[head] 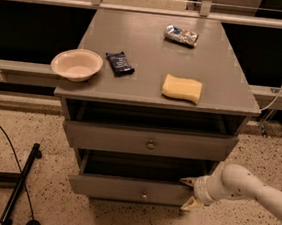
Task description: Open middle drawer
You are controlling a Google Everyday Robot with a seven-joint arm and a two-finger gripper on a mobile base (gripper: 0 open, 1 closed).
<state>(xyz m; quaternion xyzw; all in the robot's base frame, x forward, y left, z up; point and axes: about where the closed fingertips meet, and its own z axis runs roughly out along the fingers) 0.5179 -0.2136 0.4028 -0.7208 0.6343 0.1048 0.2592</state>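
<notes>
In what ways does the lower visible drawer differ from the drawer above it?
The middle drawer, the lower one, has a shorter, narrower front than the upper drawer. The upper drawer sits just under the tabletop; the middle drawer is nearer the floor. The gripper is at the middle drawer's right end, away from the upper drawer. Both are grey with a small round centre knob.

Left of the middle drawer [118, 188] you have open floor as far as the black rod [20, 185]. Its right end is blocked by the gripper [189, 193] and the arm [254, 186].
</notes>
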